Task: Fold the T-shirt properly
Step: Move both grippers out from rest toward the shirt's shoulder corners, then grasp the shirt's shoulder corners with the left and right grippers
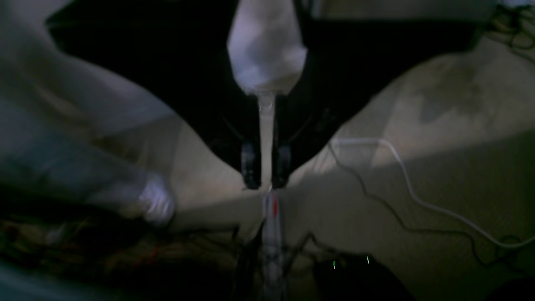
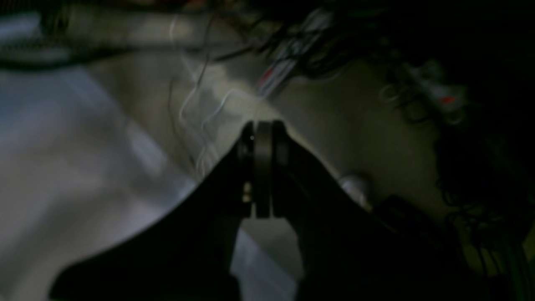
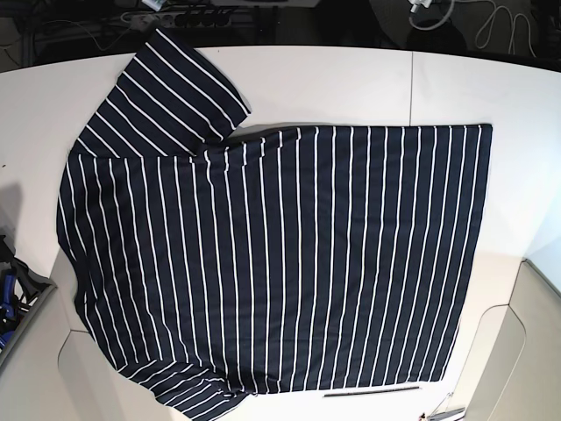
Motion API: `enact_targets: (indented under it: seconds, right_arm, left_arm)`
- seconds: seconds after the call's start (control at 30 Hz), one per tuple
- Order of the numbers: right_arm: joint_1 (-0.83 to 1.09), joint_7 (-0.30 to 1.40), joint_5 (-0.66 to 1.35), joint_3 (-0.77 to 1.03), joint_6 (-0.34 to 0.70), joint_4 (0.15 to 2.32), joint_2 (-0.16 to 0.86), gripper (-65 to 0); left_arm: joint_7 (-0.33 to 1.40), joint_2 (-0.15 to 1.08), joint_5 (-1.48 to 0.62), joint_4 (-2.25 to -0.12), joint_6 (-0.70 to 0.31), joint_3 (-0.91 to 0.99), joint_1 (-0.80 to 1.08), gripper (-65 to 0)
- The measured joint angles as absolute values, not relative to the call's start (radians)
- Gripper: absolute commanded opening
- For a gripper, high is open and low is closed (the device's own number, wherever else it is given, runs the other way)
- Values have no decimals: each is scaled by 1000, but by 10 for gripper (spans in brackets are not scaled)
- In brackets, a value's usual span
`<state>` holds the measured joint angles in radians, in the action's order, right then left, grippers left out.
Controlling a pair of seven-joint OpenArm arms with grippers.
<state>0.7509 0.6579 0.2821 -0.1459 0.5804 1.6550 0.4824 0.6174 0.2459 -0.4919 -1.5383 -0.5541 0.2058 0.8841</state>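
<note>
The T-shirt [image 3: 280, 263], dark navy with thin white stripes, lies spread flat on the white table [image 3: 351, 79] in the base view. Its hem is at the right. One sleeve [image 3: 175, 88] points to the far left corner, the other [image 3: 188, 395] lies at the near left edge. Neither wrist view shows the shirt. My left gripper [image 1: 264, 184] and my right gripper [image 2: 263, 125] both hang off the table over the floor. The jaws of each stand nearly together with nothing between them. Neither gripper shows in the base view.
Dark arm hardware [image 3: 13, 294] sits at the base view's left edge. Cables [image 3: 456, 13] lie beyond the table's far right. The wrist views are dim and blurred, showing power strips [image 1: 271, 217] [image 2: 284, 62] and loose cables [image 1: 418, 196] on the floor.
</note>
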Motion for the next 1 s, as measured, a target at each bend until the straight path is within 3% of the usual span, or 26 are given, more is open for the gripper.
enact_targets:
  seconds: [0.13,0.37,0.6,0.67,0.73,0.8,1.0]
  right_arm:
    - [746,735,414,-112,580,1758,482,-650]
    - [753,794,557,-55,583,1950,482,-648]
    - [744,797,624,143,577,2036,442,-419]
    - [731,801,637,219,573,2037,415,-380]
    - [715,803,639,295,551,2037,390,-344]
    - [700,823,640,368,543,2036,368,-317]
    - [666,877,703,510,506,1987,355,-307]
  left_arm:
    - [693,244,-597,-1642,-558,308,909,-512]
    - [754,244,-696,-1810,-556,516,917,-497]
    - [764,245,-764,-1932,-577,673,917,-496]
    - [763,262,-782,-1951,-578,699,917,-450]
    - [743,286,-793,-1954,-580,716,917,-344]
    - [728,306,-798,-1954,-581,719,916,-280]
    - [711,329,-797,-1954,-577,718,879,-274]
